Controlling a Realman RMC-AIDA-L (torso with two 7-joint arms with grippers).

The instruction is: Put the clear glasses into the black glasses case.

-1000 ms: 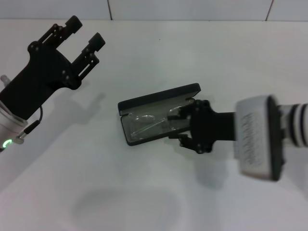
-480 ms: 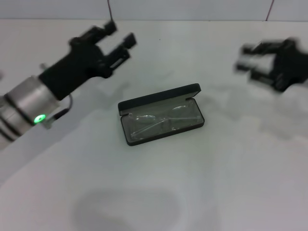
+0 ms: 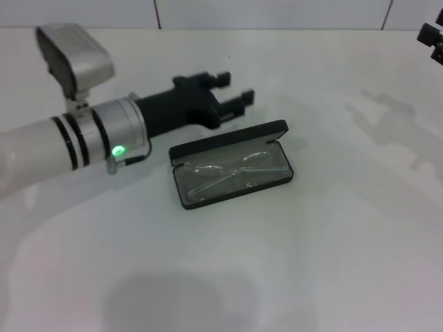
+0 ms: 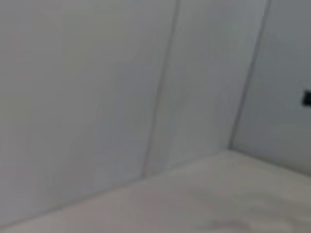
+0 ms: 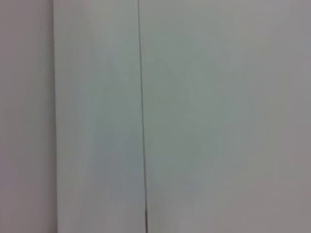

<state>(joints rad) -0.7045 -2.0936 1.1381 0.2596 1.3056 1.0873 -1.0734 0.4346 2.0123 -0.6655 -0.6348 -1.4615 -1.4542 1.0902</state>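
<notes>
Counter (image 3: 332, 263): a white surface that fills almost the whole head view; a tiled wall runs along the top edge of the frame.

Left arm: it has swung in from the upper left and now reaches across the left half of the frame. Half a second ago it was higher and farther from the case.

Left tool (image 3: 230, 88): black, its two fingers are apart and hold nothing. It hangs just beside the raised lid of the case, on the far side, a little left of center in the frame.

Black glasses case (image 3: 232, 137): it lies open at the center of the frame, tilted, with the lid standing up at the back. It has not moved in the last second.

Right tool (image 3: 432, 38): only a small black piece shows at the upper right corner. One second ago it was at the right end of the case; now it has pulled well away. Its fingers are part open.

Clear glasses (image 3: 232, 171): they lie inside the case on the grey lining, free of both tools.

Meaning for the task: the placing seems finished. I judge that the left tool has come to push the lid down, but the lid is not yet closed.
</notes>
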